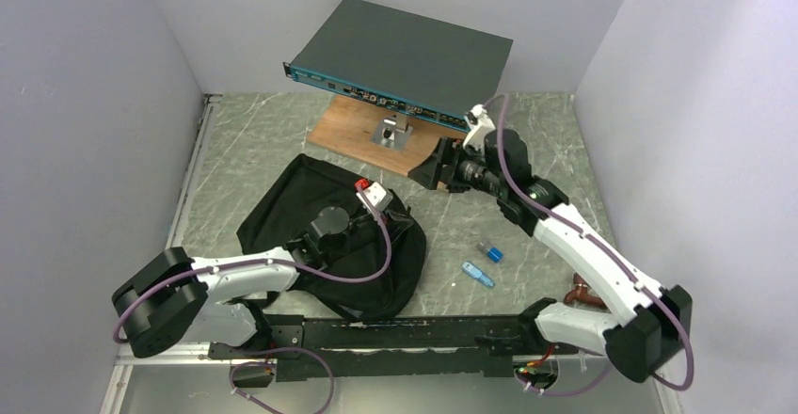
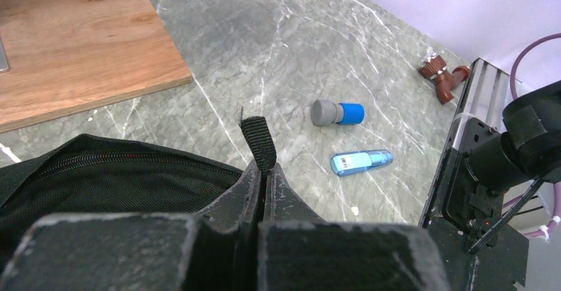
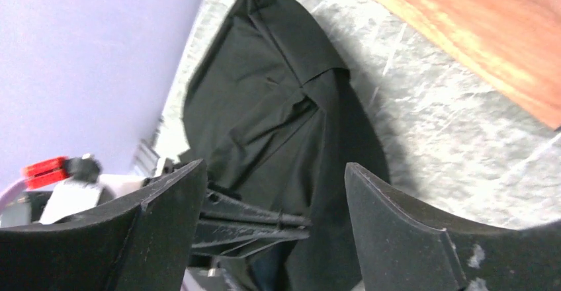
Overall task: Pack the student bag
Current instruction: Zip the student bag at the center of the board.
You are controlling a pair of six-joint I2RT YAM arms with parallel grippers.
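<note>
A lab test cell: plain lilac walls (image 1: 85,103) box in a marble-patterned table (image 1: 254,141).

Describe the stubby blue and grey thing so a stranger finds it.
Right of the black student bag, two small blue items lie on the marble table. It is the stubby cylinder with a grey end; its neighbour is longer, flatter, all blue.
</note>
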